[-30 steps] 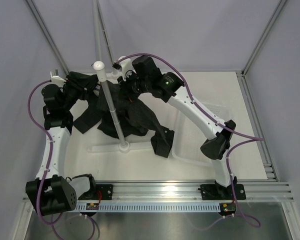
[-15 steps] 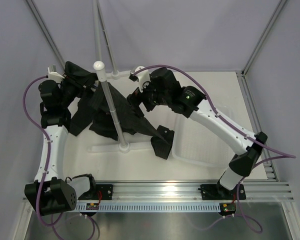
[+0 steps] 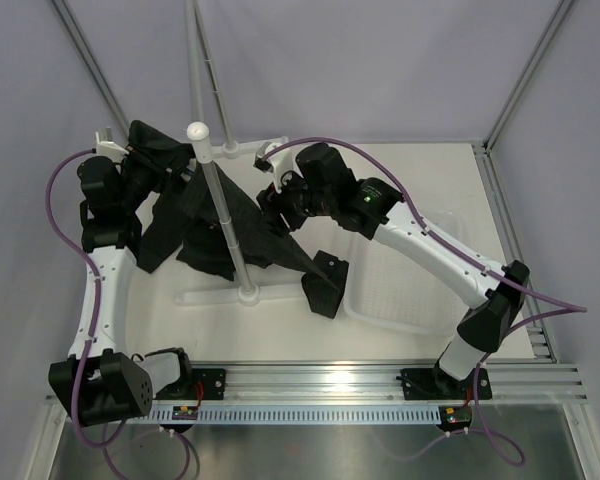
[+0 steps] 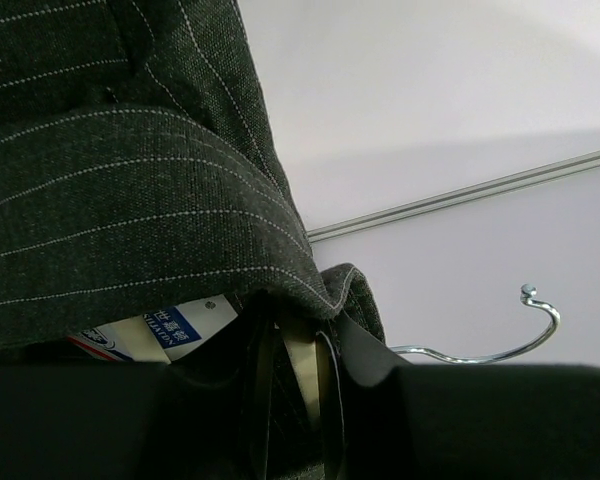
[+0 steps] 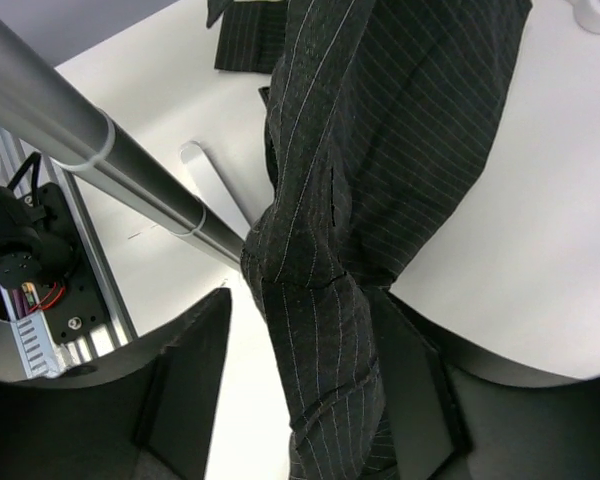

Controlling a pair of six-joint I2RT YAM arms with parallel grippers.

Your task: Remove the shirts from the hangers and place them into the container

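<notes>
The black pinstriped shirt [image 3: 265,235] hangs bunched around the rack pole, one end lying on the table beside the container [image 3: 395,285]. My left gripper [image 3: 145,170] holds its top up at the left. In the left wrist view the cream hanger [image 4: 300,355] is pinched between my left gripper [image 4: 305,392], under the shirt's collar [image 4: 110,180]; its silver hook [image 4: 500,345] sticks out to the right. My right gripper [image 3: 278,205] hovers over the shirt's middle. In the right wrist view a twisted fold of shirt [image 5: 380,130] runs between its open jaws [image 5: 310,390], touching only the right finger [image 5: 415,385].
The grey rack pole [image 3: 225,215] [image 5: 100,150] with white knob [image 3: 198,131] rises through the shirt from a white foot [image 3: 248,293]; it passes close to the left of my right gripper. Frame posts and walls stand behind. The arms' base rail [image 3: 320,385] runs along the near edge.
My right gripper let go, opened wide, swung right, then came back left onto the shirt with its jaws narrowing. My left gripper held the hanger and collar nearly still.
</notes>
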